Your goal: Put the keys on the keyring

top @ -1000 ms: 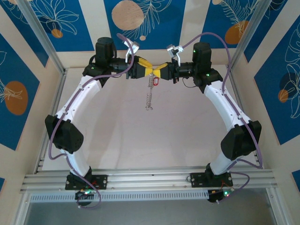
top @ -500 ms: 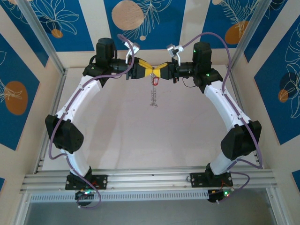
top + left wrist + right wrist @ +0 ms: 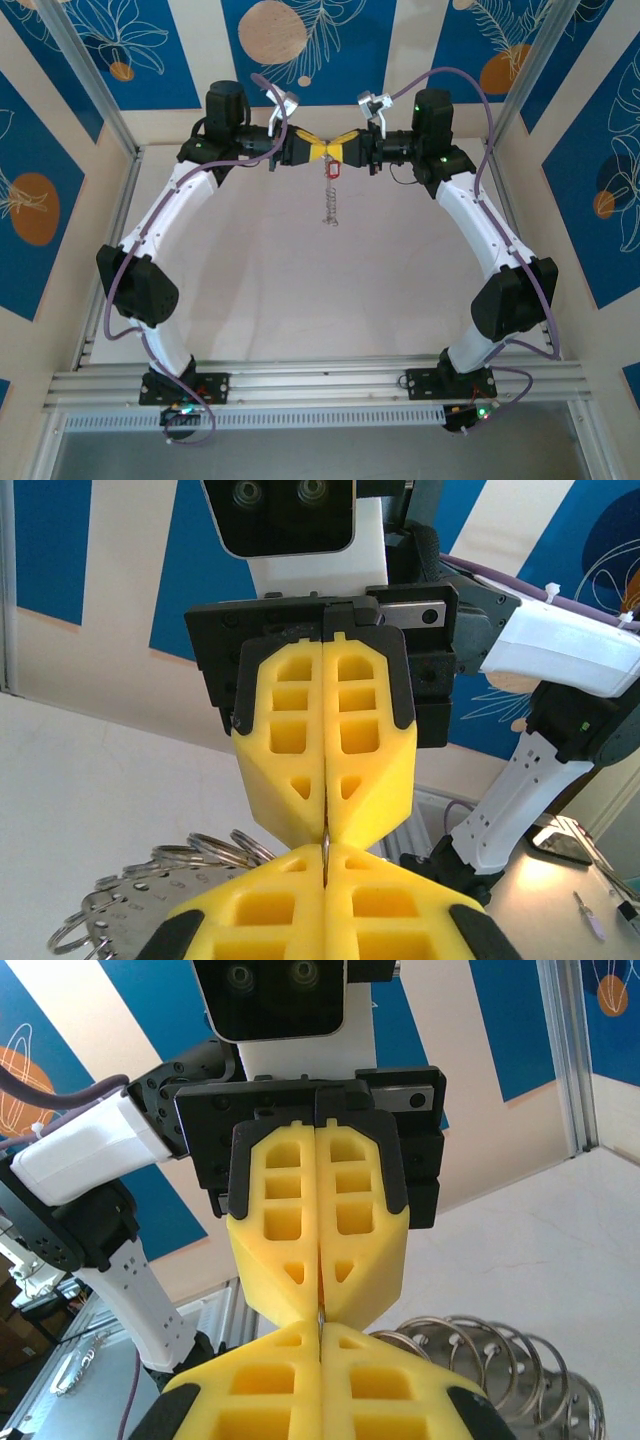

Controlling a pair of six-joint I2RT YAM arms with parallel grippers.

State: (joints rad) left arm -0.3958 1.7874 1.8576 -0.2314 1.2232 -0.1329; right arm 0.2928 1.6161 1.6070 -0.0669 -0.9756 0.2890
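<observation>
At the far middle of the table my left gripper (image 3: pixel 318 148) and right gripper (image 3: pixel 341 148) meet tip to tip, both shut. A thin silvery edge of the keyring (image 3: pixel 325 836) is pinched in both pairs of yellow pads. From the meeting point the keyring (image 3: pixel 329 203) hangs down as a pale beaded strand above the table. The tiny red-headed key (image 3: pixel 332 171) dangles at its top, just under the pads. In the left wrist view my left gripper (image 3: pixel 325 855) faces the right gripper (image 3: pixel 325 805). In the right wrist view my right gripper (image 3: pixel 320 1335) faces the left gripper (image 3: pixel 318 1285).
The keyring's silvery loops (image 3: pixel 205 848) (image 3: pixel 490 1345) bunch beside the pads. A metal frame rail (image 3: pixel 110 120) runs along the table's left side and another (image 3: pixel 520 90) along its right. Blue patterned walls close the back. Pale tabletop (image 3: pixel 320 300) lies below the hanging strand.
Both grippers have stayed in place, still pinched together. The hanging keyring has swung from left of centre to straight below and its end sits higher.
</observation>
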